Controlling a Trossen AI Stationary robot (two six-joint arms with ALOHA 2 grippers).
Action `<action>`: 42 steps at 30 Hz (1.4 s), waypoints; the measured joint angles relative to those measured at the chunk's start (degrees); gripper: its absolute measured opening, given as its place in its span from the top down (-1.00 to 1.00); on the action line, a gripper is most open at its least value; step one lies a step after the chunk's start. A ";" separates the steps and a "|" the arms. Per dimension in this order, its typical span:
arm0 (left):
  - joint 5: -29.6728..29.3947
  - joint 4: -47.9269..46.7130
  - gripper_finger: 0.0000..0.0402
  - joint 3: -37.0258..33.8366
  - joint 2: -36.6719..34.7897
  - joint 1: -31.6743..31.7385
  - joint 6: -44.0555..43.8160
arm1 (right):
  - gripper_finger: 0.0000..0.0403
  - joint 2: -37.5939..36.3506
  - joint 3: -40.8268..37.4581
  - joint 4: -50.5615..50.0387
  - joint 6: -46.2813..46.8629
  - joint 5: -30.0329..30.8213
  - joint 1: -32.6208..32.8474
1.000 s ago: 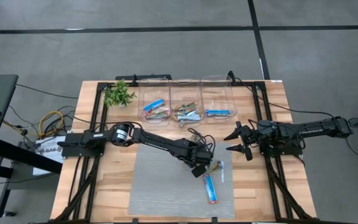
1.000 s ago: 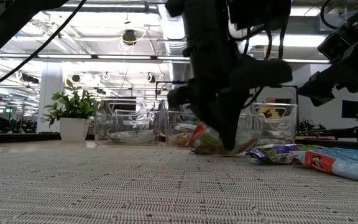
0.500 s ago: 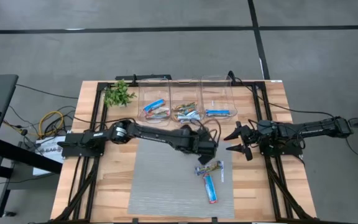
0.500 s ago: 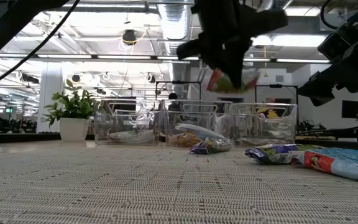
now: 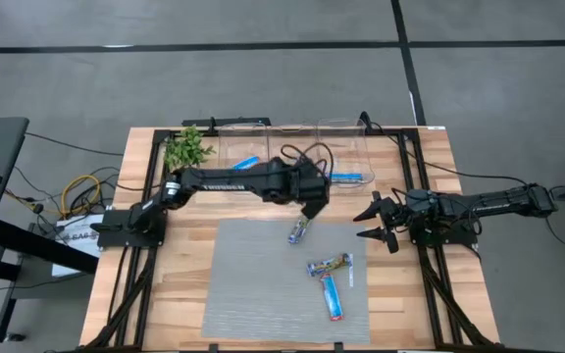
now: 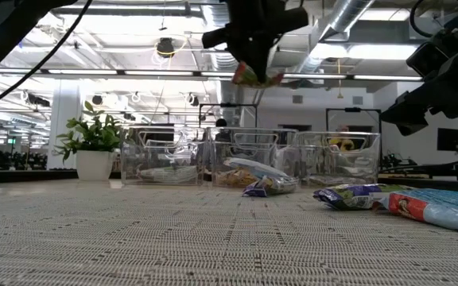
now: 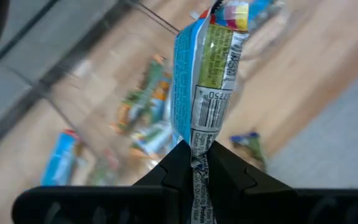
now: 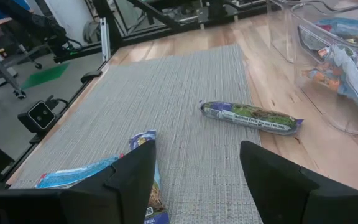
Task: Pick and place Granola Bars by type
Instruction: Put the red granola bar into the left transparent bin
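My left gripper (image 7: 199, 163) is clamped on a multicoloured granola bar (image 7: 205, 74), held up over the middle clear bin (image 5: 295, 147); right gripper (image 5: 373, 223) idle w/ fingers apart, beside the mat (image 5: 253, 284).

Overhead, table-level, two wrist views

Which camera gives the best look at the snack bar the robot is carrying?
The left wrist view: the granola bar fills the picture, pinched in the left hand, label readable. The low view shows it small, held aloft; in the high view the arm hides it; the right wrist view misses it.
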 joint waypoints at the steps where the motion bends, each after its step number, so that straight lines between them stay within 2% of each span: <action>1: -0.71 -0.44 0.81 -0.01 -0.38 0.41 0.67 | -0.12 -0.01 0.00 -0.01 0.00 0.00 0.00; 10: -1.28 -3.75 0.81 -0.04 -1.25 4.61 5.72 | -0.12 -0.01 0.00 -0.01 0.00 0.00 -0.01; 18: 1.13 -14.59 0.81 -0.04 -1.25 11.03 6.34 | -0.12 0.00 0.01 -0.01 0.00 0.00 0.01; 23: 3.99 -14.44 0.81 -0.13 -1.67 14.66 10.05 | -0.12 -0.01 0.00 -0.01 0.00 0.00 0.01; 35: 3.66 -14.37 0.81 -0.13 -3.09 20.20 13.86 | -0.12 -0.01 0.00 0.00 0.00 0.00 0.01; 42: 11.57 -14.37 0.81 -0.13 -3.07 22.24 19.09 | -0.12 -0.01 0.01 -0.01 -0.01 0.00 0.00</action>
